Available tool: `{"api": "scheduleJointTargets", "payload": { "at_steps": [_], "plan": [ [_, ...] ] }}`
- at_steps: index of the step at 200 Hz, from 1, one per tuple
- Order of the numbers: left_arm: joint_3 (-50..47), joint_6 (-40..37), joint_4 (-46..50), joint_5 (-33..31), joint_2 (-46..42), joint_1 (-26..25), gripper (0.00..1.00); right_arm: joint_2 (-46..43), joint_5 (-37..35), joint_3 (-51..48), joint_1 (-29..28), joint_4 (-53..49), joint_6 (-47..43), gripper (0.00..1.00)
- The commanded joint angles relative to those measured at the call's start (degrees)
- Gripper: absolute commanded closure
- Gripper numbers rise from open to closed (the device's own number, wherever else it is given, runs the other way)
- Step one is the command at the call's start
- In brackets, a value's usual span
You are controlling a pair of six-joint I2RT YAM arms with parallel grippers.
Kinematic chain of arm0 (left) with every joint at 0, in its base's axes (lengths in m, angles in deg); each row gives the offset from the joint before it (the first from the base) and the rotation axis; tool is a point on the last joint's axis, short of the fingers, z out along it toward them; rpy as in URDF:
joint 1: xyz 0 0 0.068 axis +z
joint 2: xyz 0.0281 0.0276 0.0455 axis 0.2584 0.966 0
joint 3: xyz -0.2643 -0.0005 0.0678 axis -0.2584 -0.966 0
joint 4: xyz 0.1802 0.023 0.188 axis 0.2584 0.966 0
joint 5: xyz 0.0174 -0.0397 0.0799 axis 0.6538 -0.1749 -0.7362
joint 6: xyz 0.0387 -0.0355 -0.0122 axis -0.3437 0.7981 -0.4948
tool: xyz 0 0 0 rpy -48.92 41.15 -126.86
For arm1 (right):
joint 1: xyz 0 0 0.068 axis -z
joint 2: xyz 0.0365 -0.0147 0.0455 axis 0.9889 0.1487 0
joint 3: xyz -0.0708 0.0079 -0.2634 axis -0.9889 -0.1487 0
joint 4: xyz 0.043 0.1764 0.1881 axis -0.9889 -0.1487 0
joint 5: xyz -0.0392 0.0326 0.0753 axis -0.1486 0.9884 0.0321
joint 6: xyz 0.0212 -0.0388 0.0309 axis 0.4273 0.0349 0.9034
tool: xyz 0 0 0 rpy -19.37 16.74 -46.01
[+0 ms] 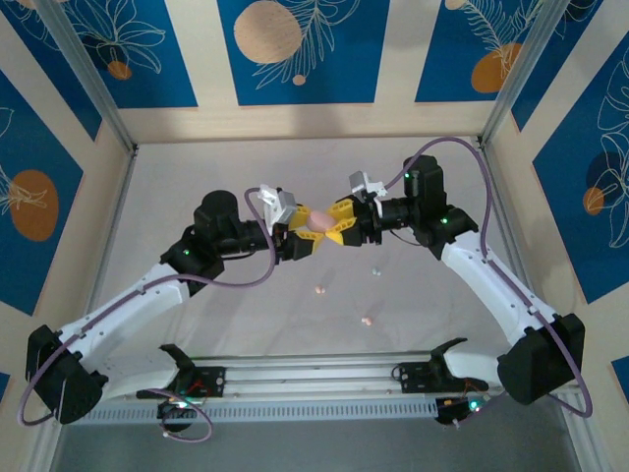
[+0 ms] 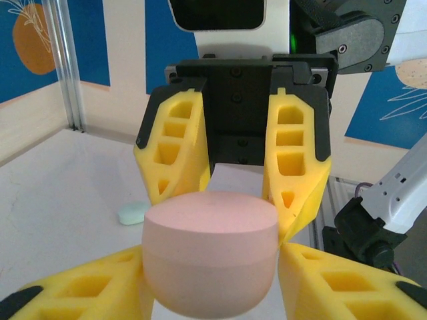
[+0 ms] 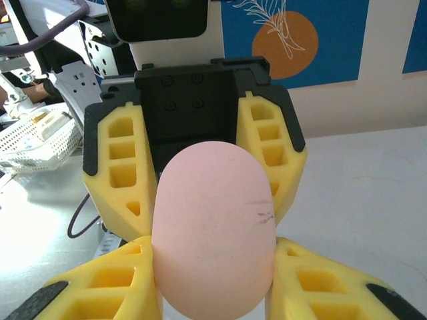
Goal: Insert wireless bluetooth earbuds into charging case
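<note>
Two arms shared a pink charging case above the bench.
Left fingers and right fingers each pinched the closed case, while the earbuds lay loose on the bench below it. Opening the case appeared to be the step in hand, and the next move likely called for parting the lid without losing hold.

Lab cell: aluminium frame

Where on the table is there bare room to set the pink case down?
Free: the table strip between the pink case and the back wall. Crowded: the middle, where the left gripper and right gripper clasp it, and nearer, among the scattered earbuds.
</note>
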Motion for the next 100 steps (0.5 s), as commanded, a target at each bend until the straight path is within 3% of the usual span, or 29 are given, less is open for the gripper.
{"api": "scheduleJointTargets", "payload": {
  "at_steps": [1, 100],
  "plan": [
    [1.8, 0.4, -0.8, 2.4, 0.2, -0.5, 0.55, 0.2, 1.9, 1.9, -0.4, -1.9, -1.7, 0.66],
    [1.1, 1.3, -2.7, 3.3, -0.1, -0.5, 0.49, 1.1, 1.5, 3.3, -0.6, -5.6, -4.8, 0.66]
  ]
}}
